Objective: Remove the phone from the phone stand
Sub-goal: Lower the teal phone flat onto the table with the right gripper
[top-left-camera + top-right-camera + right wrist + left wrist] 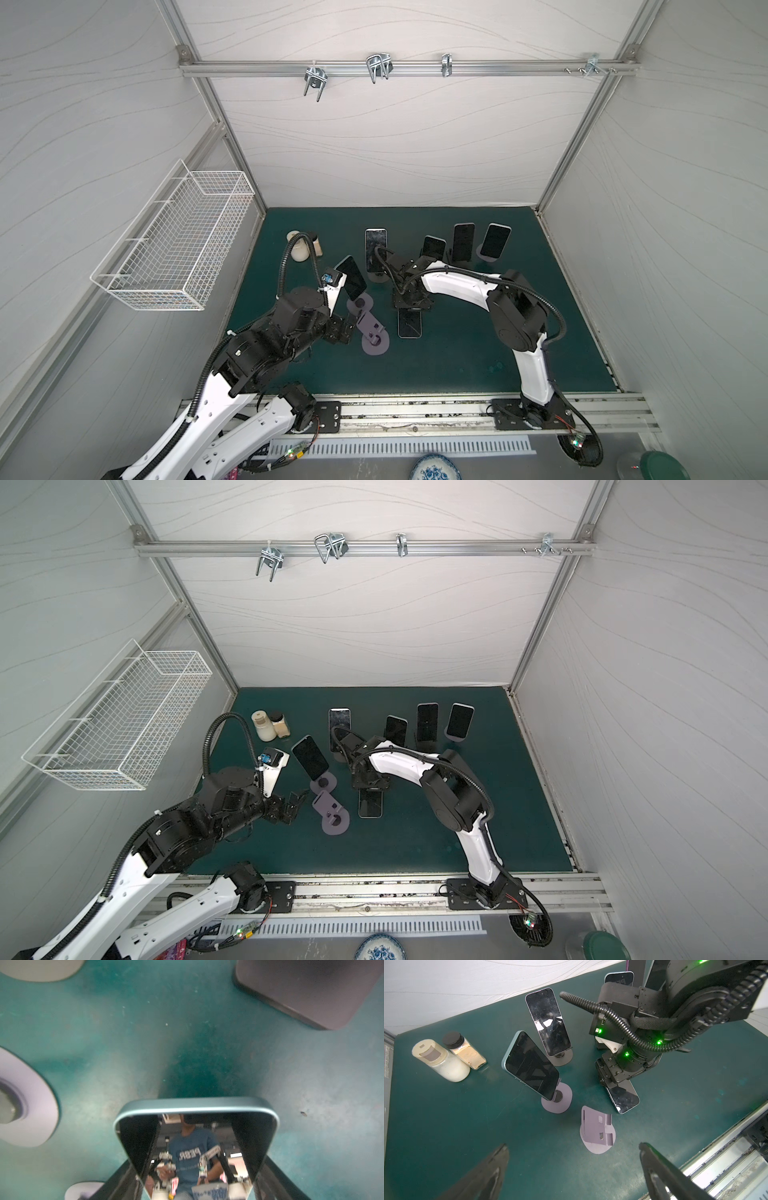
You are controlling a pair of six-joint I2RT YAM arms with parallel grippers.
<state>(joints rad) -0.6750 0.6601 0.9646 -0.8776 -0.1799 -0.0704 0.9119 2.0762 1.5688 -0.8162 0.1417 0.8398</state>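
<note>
Teal-edged phone (195,1124), clamped in right jaws, reflects a shirt (187,1142) lettered "PESR"; left jaws gape wide.

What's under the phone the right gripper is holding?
Green mat shows under the phone in the right gripper; the empty stand sits beside it. The mat right beneath is hidden by the phone, so I can't tell if they touch.

Left fingers (496,1167) spread wide, right arm (457,282) arched, right fingers (122,1182) clamped.
</note>
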